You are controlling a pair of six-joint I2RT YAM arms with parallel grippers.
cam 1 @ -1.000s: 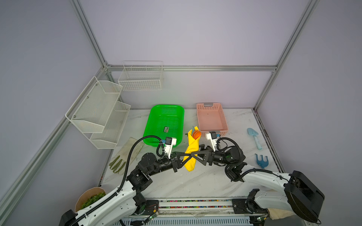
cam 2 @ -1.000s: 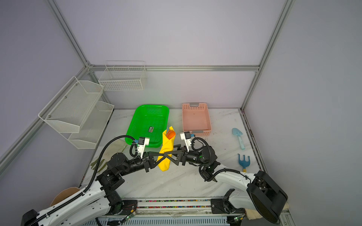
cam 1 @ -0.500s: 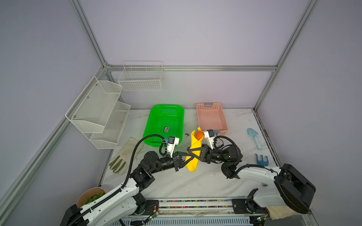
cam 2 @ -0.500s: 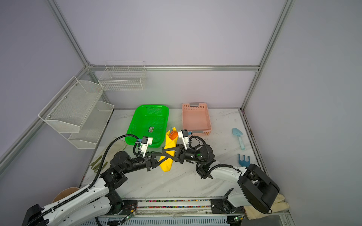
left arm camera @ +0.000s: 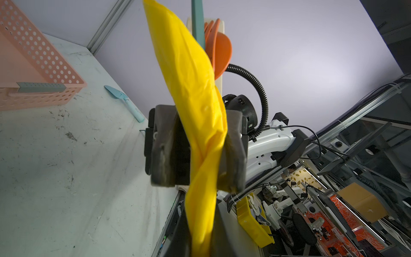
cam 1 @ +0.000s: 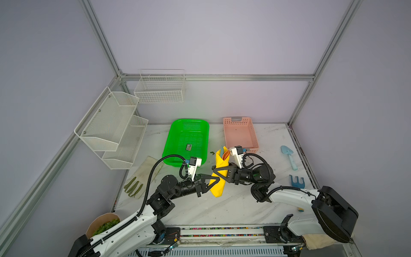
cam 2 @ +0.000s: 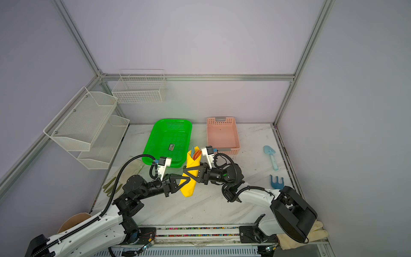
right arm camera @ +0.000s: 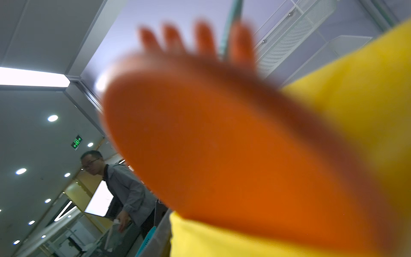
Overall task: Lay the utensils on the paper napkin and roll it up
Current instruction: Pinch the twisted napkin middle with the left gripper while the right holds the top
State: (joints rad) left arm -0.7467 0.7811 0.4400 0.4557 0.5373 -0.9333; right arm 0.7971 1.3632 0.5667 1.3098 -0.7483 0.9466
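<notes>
step: rolling, late stage; cutlery [cam 2: 196,154] already wrapped in the napkin [cam 1: 219,189], bundle lifted off the table [cam 1: 222,207] and stood nearly upright in mid-air
napkin: yellow, wound into a narrow tube with a twist in its lower half, plain in the left wrist view; nearer the robot than the pink basket [cam 1: 239,135], just beside the green basket [cam 1: 178,138]
cutlery: poking out of the tube's top end; orange spoon [left arm camera: 222,53] outermost, orange fork [left arm camera: 211,27] tucked behind it, teal piece [left arm camera: 198,20] alongside; handles hidden in the paper; spoon bowl filling the right wrist view, blurred
left claw [cam 1: 211,181]: pressed together, pinching the lower part of the napkin below the twist; no cutlery seen in its grip
right claw [left arm camera: 200,146]: partly spread, astride the tube higher up; one pad [left arm camera: 235,144] against the paper, a dark gap on the other side; looks like a loose hold, not a firm pinch
next move, as a guess: close the right claw on the tube again, turn one end against the other to tighten the wrap, then lay the bundle on the table with the loose edge underneath
risk: thin paper likely to tear or unwind under the twist; open top end free to shed the spoon if tilted
</notes>
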